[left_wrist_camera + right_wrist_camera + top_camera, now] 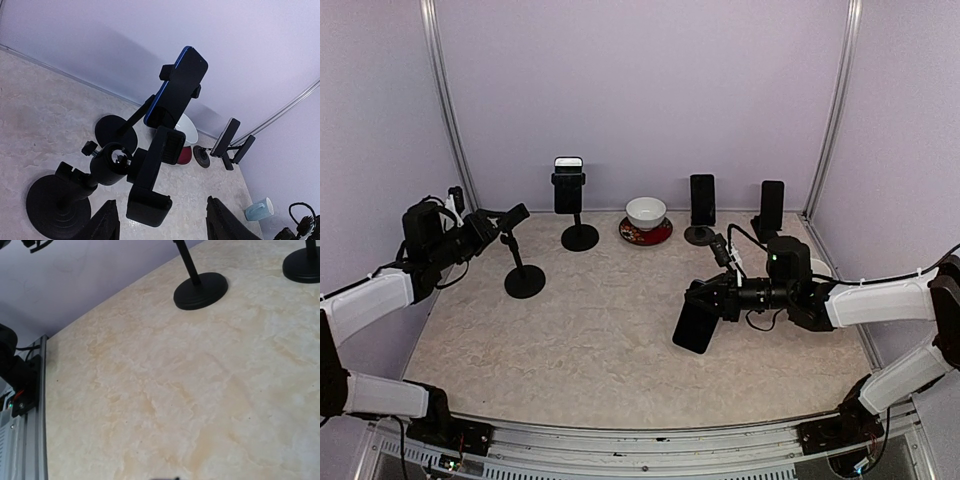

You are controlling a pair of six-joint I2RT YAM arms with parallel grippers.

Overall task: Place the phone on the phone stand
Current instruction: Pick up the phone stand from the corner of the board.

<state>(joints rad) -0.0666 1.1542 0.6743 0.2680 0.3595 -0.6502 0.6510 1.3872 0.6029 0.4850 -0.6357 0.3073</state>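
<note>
The right gripper [712, 304] clasps the phone [696, 327] in the air, well apart from the empty stand [523, 272], so it should carry it leftward and match the tilt of the cradle [150, 172], beside which the left gripper [492, 226] hangs spread.

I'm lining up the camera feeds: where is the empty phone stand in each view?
Top external: empty phone stand left of centre.
Left wrist: the stand lower centre, close up.
Right wrist: only its base and pole, top centre.
Shared landmark: the neighbouring stand's round base.
</note>
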